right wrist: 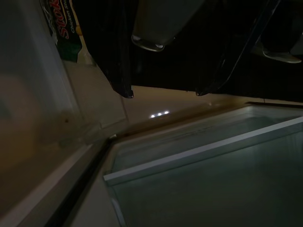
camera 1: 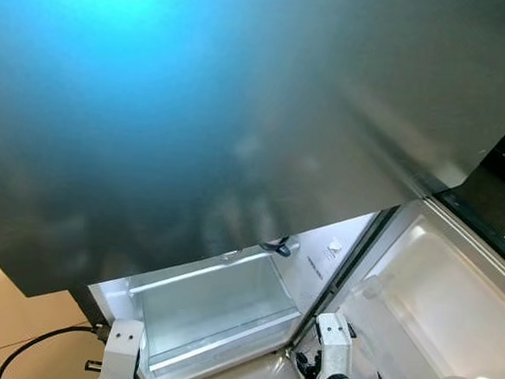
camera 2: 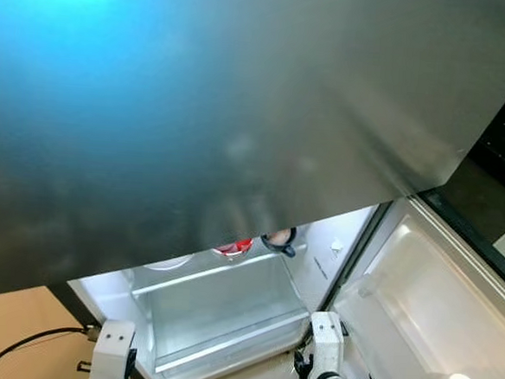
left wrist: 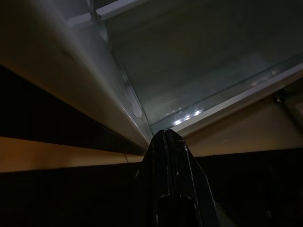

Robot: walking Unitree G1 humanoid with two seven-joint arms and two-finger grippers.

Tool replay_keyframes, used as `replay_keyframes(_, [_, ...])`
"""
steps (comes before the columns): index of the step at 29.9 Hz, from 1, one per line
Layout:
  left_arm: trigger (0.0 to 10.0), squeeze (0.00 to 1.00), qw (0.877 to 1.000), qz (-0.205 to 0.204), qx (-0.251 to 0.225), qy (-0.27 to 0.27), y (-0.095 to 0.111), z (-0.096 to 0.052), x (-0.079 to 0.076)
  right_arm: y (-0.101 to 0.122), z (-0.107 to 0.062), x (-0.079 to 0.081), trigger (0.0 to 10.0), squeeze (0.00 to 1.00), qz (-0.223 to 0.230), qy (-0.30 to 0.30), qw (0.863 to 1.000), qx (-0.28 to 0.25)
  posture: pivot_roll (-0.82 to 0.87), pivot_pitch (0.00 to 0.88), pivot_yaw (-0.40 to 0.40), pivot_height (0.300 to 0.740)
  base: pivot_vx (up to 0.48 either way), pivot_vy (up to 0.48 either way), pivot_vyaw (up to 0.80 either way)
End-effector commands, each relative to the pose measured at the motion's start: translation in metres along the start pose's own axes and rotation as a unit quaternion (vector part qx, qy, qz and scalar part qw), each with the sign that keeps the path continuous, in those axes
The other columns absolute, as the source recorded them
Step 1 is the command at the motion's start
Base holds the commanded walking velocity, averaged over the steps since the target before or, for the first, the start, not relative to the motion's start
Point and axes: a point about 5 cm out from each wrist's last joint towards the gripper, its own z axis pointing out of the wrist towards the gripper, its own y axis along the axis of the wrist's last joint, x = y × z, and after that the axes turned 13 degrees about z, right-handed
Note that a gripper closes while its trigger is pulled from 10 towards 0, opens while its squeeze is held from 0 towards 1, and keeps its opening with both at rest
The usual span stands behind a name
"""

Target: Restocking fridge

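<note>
While brushed steel door (camera 1: 241,111) looms, clear drawer (camera 1: 218,313), right claw (right wrist: 163,92) parted.

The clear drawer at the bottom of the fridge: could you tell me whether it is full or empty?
Empty, as far as shows: the clear drawer is lit inside and its bare floor and walls show through. Its back part is hidden behind the steel door.

Fridge (camera 1: 241,111) open, clear drawer (camera 1: 218,313) lit, bare.

A steel fridge door (camera 1: 241,111) blocks the upper way — below it, the lit clear drawer (camera 1: 218,313) is shut.
</note>
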Motion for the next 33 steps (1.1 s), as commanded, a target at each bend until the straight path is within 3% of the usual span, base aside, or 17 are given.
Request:
replay_keyframes(1, [10.0, 0.00, 1.000, -0.007, 0.005, -0.004, -0.0023, -0.0012, -0.0045, -0.0019, -0.0024, -0.0071, 10.0, 0.00, 0.005, -0.015, 1.000, -0.003, -0.12, 0.067, -0.024, 0.740, 0.000, 0.000, 0.00])
replay_keyframes(10, [10.0, 0.00, 1.000, -0.005, 0.003, -0.004, -0.0020, -0.0013, -0.0025, -0.0025, -0.0028, -0.0076, 10.0, 0.00, 0.006, -0.019, 1.000, -0.004, -0.12, 0.091, -0.022, 0.740, -0.187, 0.000, 0.00])
replay_keyframes(33, [10.0, 0.00, 1.000, -0.011, -0.001, 0.001, 0.0007, 0.0001, -0.0030, -0.0018, -0.0020, -0.0054, 10.0, 0.00, 0.004, -0.018, 1.000, -0.005, -0.11, 0.092, -0.028, 0.740, -0.363, 0.000, 0.00])
